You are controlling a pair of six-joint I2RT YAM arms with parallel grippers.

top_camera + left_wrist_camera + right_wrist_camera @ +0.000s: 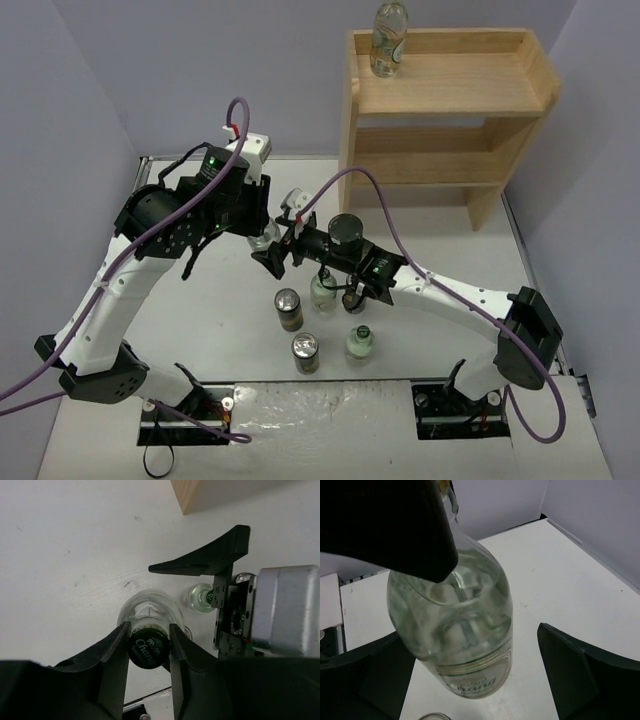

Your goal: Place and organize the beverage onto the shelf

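White scuffed tabletop [220, 340] holds the shelf [460, 90]; lilac walls [100, 80] enclose it.

- shelf [500, 100]: far right of table [200, 330].
- top bottle [389, 40]: on the shelf's top tier, left end.
- held bottle [150, 617]: over mid table, cap clamped in left gripper [148, 642]; right gripper [475, 670] has a jaw spread either side of its body.
- far bottle [323, 290]: on table, just near of the grippers.
- far can [288, 308]: just left of far bottle.
- near bottle [359, 345]: nearer, right of far bottle.
- near can [305, 352]: left of near bottle, near of far can.
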